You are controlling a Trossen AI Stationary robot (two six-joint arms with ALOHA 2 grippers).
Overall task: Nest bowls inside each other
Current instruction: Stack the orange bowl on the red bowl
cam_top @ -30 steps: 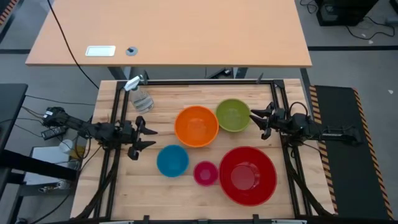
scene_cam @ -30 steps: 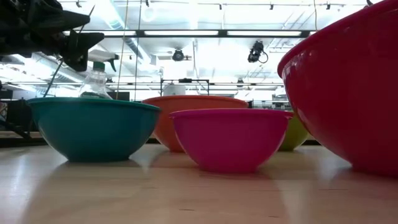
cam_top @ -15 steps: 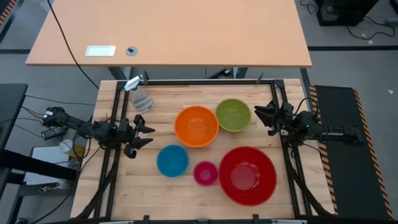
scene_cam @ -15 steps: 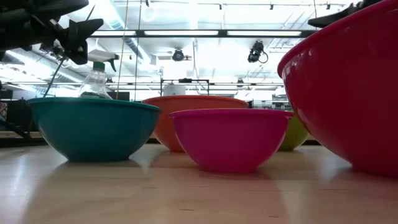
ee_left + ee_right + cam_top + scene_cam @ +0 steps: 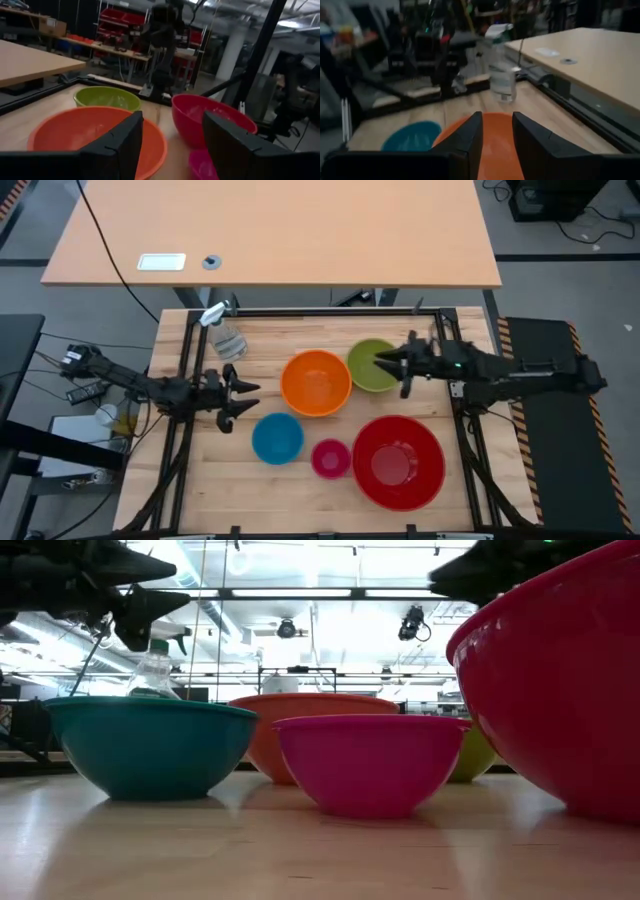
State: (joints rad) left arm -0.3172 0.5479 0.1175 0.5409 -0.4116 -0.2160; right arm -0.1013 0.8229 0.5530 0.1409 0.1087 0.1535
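Observation:
Five bowls stand apart on their bases on the wooden table: orange (image 5: 316,383), green (image 5: 372,366), blue (image 5: 277,437), pink (image 5: 331,458) and the large red one (image 5: 398,462). My right gripper (image 5: 391,375) hangs open above the green bowl's right part, pointing toward the table's left; its wrist view looks past the fingers (image 5: 497,118) at the orange bowl (image 5: 495,130) and blue bowl (image 5: 412,136). My left gripper (image 5: 243,402) stands open above the table left of the orange bowl, aimed at it (image 5: 90,132). Neither gripper holds anything.
A clear spray bottle (image 5: 225,335) stands at the table's far left. Black frame rails run along the table's far edge (image 5: 320,311) and its sides. The low view shows the blue (image 5: 150,745), pink (image 5: 370,760) and red bowls (image 5: 560,690) nearest the front edge.
My right gripper has risen and gone toward the table's left, from beside the green bowl to above it. My left gripper has shifted a little up and toward the orange bowl. No bowl has moved.

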